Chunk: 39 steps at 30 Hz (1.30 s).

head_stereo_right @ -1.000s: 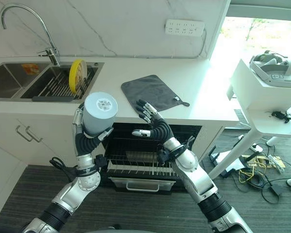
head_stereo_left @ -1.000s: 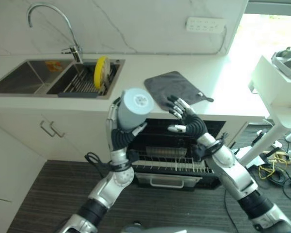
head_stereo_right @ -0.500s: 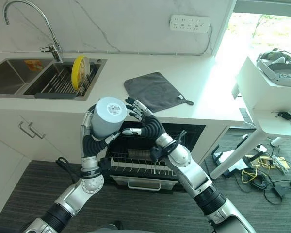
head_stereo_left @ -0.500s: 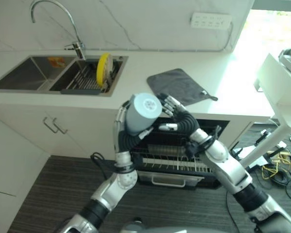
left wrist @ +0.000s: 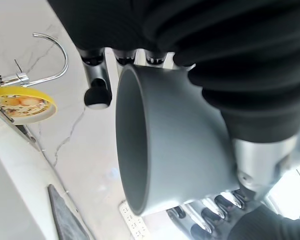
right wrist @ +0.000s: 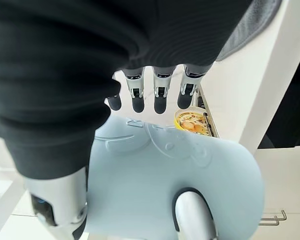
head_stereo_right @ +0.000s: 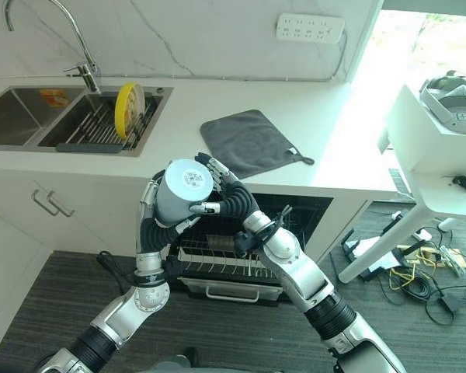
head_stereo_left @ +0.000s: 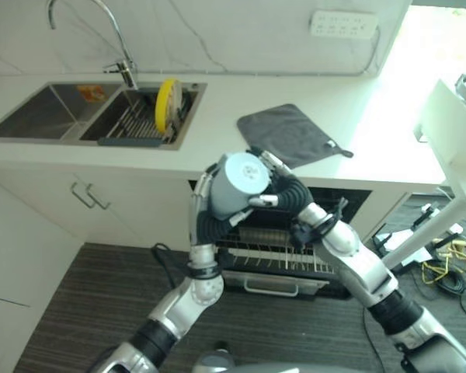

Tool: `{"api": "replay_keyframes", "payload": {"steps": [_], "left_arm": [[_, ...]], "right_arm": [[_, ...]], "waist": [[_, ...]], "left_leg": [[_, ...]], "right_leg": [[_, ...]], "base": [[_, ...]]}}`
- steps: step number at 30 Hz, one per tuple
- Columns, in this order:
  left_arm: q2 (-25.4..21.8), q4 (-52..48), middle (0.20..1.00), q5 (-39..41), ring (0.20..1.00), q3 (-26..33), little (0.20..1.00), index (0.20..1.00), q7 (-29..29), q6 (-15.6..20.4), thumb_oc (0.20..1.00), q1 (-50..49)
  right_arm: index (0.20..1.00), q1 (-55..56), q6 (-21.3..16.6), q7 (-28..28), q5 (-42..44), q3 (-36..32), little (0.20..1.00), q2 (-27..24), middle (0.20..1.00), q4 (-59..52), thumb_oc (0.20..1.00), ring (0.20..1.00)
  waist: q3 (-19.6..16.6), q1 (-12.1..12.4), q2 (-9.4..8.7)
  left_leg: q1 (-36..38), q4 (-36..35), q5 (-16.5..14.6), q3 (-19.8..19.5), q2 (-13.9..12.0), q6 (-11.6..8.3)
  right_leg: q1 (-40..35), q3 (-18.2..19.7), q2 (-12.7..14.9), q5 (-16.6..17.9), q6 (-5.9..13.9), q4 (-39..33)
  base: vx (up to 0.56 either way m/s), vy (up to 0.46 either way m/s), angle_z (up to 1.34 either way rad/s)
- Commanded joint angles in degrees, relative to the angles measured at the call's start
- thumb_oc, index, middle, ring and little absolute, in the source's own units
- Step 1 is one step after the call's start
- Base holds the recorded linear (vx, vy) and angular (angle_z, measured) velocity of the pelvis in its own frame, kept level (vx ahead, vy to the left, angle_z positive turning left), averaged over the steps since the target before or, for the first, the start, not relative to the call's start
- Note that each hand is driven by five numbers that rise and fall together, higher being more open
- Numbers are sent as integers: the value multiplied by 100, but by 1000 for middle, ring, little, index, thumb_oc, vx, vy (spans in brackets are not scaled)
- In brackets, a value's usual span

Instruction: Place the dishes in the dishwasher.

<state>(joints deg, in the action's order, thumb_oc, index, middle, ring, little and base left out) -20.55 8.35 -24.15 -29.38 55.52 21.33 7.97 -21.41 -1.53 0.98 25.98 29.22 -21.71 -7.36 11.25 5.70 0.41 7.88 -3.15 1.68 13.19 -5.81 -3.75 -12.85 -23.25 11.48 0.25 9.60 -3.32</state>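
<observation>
Seemingly left hand [head_stereo_left: 206, 214] clasping cup, right hand [head_stereo_left: 283, 190] open beside it

Silver-grey arms, dark ribbed covers, dark-tipped fingers [right wrist: 138, 96]

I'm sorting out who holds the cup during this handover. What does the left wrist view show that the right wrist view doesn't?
Left wrist view: the grey cup's open mouth, the left hand curled round the cup, and the faucet. Right wrist view: the cup's pale side wall with a raised pattern, with the left hand's thumb laid across it. Both: the cup and the yellow plate standing in the sink rack.
</observation>
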Motion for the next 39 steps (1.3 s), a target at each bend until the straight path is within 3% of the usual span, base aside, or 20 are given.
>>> {"api": "replay_keyframes", "payload": {"steps": [1,24,25,26,39], "left_arm": [[-167,-292,200,-92,200,-249,200,200,30,178,200,673],[-130,-281,200,117,200,-446,200,200,-147,199,200,741],[-145,-295,200,131,200,-461,200,200,-186,158,200,759],[-149,-302,200,133,200,-469,200,200,-198,141,200,760],[-289,-259,200,-495,200,-646,200,200,-230,-247,200,896]], "right_arm": [[1000,-662,-171,-59,172,96,1000,269,1000,-301,1000,1000],[1000,-983,-2,-199,-139,415,1000,390,1000,-168,1000,1000],[307,-995,-65,-217,-289,411,307,385,307,-183,307,307],[200,-1000,-91,-234,-330,407,200,381,200,-191,200,200],[200,-1121,-294,-453,-353,416,200,339,200,-243,200,200]], "waist": [[-23,158,-235],[52,300,-239],[56,294,-237],[58,292,-235],[80,285,-207]], "left_leg": [[103,464,-830,138,72,90],[15,575,-859,67,118,137],[15,578,-860,68,123,142],[15,582,-861,68,125,145],[-20,690,-914,56,148,164]], "right_leg": [[184,65,140,-311,-113,355],[217,8,191,-338,-118,456],[227,12,193,-335,-113,468],[230,16,194,-337,-113,474],[255,48,217,-346,-113,504]], "base": [[0,0,0],[7,0,4],[0,0,0],[0,0,0],[0,0,0]]}}
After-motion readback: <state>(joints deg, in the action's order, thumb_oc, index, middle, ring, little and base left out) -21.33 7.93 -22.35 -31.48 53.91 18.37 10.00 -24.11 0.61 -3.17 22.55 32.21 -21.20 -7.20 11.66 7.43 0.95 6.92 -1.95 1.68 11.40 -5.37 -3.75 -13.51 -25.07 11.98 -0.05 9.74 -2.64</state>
